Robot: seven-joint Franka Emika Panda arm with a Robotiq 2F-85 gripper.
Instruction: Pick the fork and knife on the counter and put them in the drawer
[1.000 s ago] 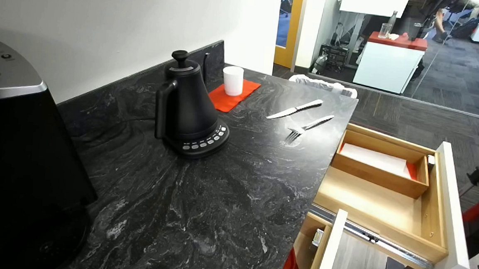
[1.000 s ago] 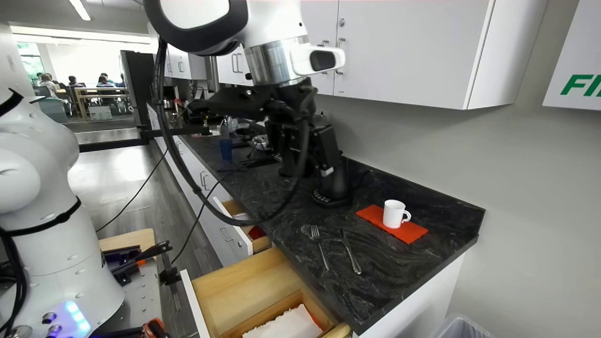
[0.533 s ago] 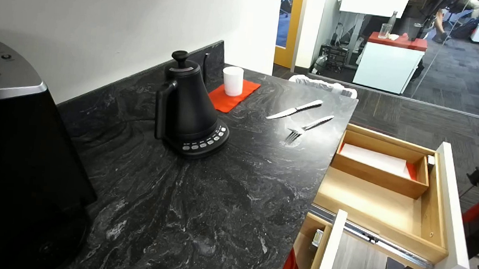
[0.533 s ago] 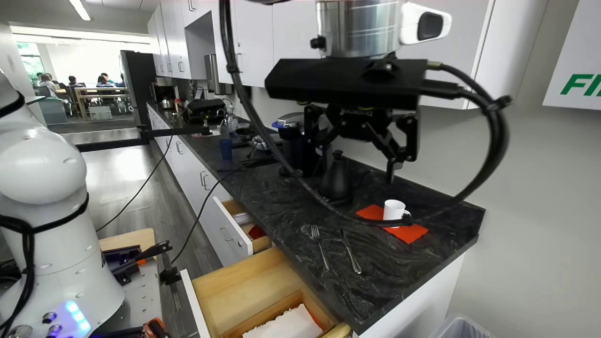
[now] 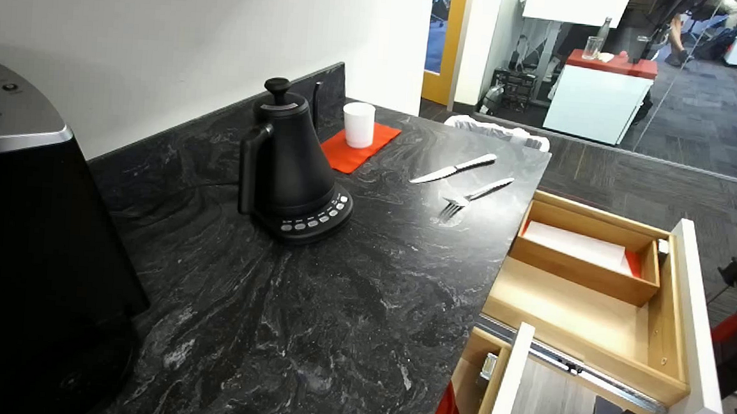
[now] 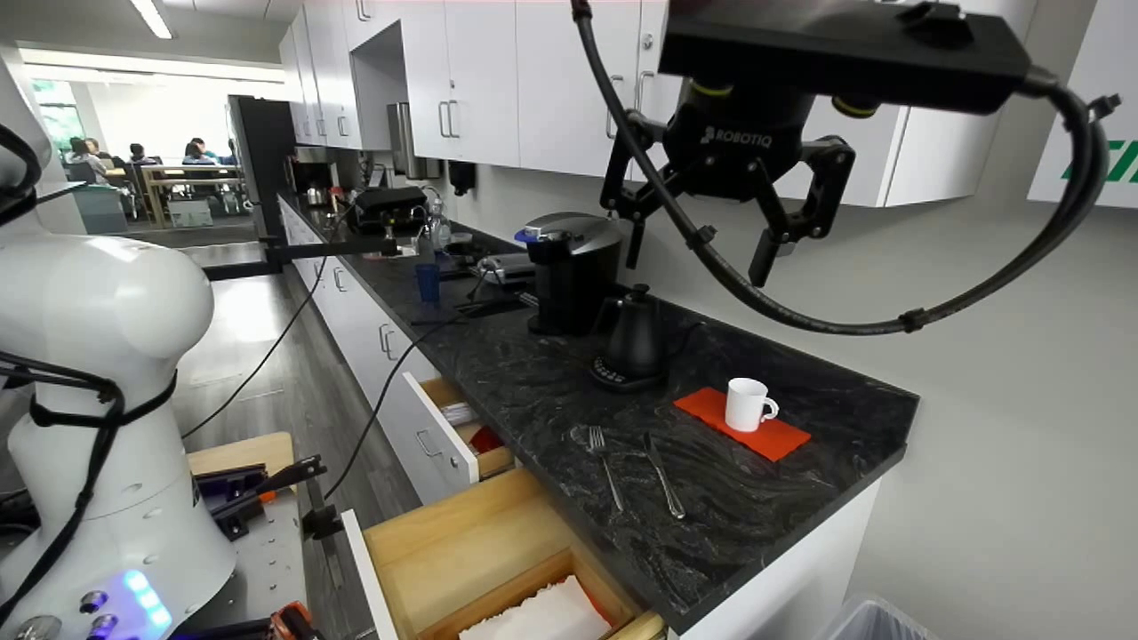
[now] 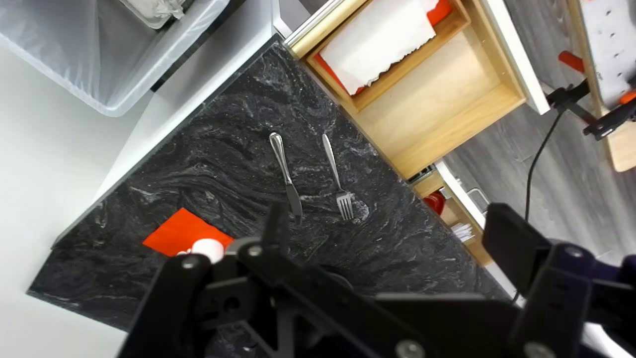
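The fork (image 5: 460, 201) and the knife (image 5: 452, 170) lie side by side, apart, on the dark counter (image 5: 368, 309). The fork (image 6: 597, 440) and knife (image 6: 662, 476) also show in an exterior view, and the fork (image 7: 344, 200) and knife (image 7: 285, 171) in the wrist view. The drawer (image 5: 586, 316) is pulled out beside the counter's edge; it also shows in the wrist view (image 7: 422, 94). My gripper (image 6: 698, 260) is open and empty, high above the counter with its fingers pointing down. In the wrist view its fingers (image 7: 392, 226) are spread wide.
A black kettle (image 5: 291, 157), a coffee machine (image 6: 578, 276) and a white mug (image 6: 745, 404) on a red napkin (image 6: 773, 440) stand on the counter. A wooden box (image 5: 585, 274) with white paper sits inside the drawer. Another drawer (image 6: 440, 436) is open alongside. A bin (image 7: 124, 64) stands past the counter's end.
In an exterior view my gripper has swung right, away from the kettle and toward the camera, and has risen lately. Its mount has turned. The fork, knife and drawer have not moved.
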